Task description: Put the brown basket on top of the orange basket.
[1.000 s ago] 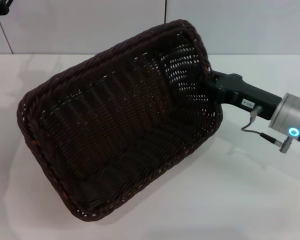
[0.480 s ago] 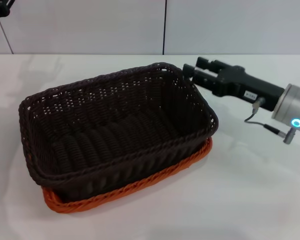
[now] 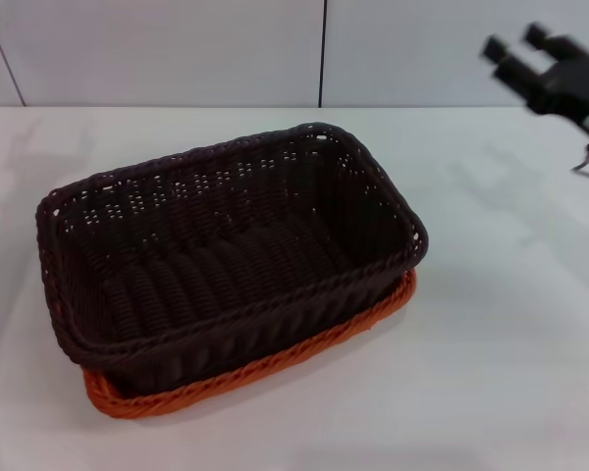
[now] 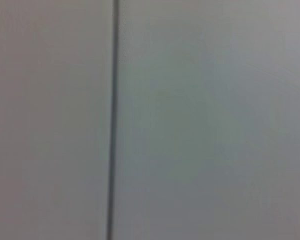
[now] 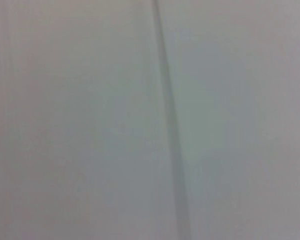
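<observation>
— What do we see behind the smooth white tabletop (image 3: 491, 324)?
— We see a pale grey panelled wall (image 3: 177, 49), split by a thin dark vertical seam (image 3: 324, 54), evenly lit.

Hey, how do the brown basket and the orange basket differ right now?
Colour: the brown basket is very dark, the orange basket bright orange. Position: the brown basket sits nested on top, the orange basket underneath on the table. Visibility: the brown basket shows whole, the orange basket only as a rim along the near side. Both have braided rims. The right gripper is open, away from them.
</observation>
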Controlling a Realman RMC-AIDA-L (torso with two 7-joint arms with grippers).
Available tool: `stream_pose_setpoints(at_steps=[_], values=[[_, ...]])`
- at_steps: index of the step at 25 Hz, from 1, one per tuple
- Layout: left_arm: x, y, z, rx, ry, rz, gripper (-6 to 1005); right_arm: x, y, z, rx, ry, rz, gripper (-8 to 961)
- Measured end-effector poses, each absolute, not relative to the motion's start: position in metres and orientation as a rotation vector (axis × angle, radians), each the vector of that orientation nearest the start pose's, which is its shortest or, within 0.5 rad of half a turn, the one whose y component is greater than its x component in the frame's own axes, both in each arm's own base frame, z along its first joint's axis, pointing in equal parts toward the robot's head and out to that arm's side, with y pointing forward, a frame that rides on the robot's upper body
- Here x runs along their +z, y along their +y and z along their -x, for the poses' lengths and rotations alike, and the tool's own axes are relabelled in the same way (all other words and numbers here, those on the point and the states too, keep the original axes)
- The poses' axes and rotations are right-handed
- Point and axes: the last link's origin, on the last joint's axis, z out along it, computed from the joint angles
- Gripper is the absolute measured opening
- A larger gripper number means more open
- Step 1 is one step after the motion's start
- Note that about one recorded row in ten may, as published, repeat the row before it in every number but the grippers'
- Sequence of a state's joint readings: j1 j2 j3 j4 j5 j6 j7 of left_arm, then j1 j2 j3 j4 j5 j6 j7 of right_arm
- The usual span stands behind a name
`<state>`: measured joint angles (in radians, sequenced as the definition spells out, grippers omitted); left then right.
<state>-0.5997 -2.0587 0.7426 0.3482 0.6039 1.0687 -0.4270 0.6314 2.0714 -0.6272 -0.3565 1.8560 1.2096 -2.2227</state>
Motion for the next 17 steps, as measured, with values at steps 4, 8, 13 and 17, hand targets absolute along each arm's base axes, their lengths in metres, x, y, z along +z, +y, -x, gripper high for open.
stream_pose_setpoints(at_steps=[4, 8, 13, 17], values=[[0.104, 0.38, 0.303, -1.002, -0.36, 1.3, 814, 0.046, 0.418, -0.269, 0.866, 0.446, 1.772, 668], [0.101, 0.358, 0.318, -1.017, -0.38, 1.259, 814, 0.05, 0.428, -0.277, 0.751, 0.421, 1.672, 668], [0.095, 0.332, 0.337, -1.021, -0.426, 1.218, 814, 0.061, 0.44, -0.285, 0.659, 0.453, 1.543, 668], [0.094, 0.322, 0.346, -1.017, -0.462, 1.199, 814, 0.074, 0.442, -0.291, 0.7, 0.521, 1.404, 668]])
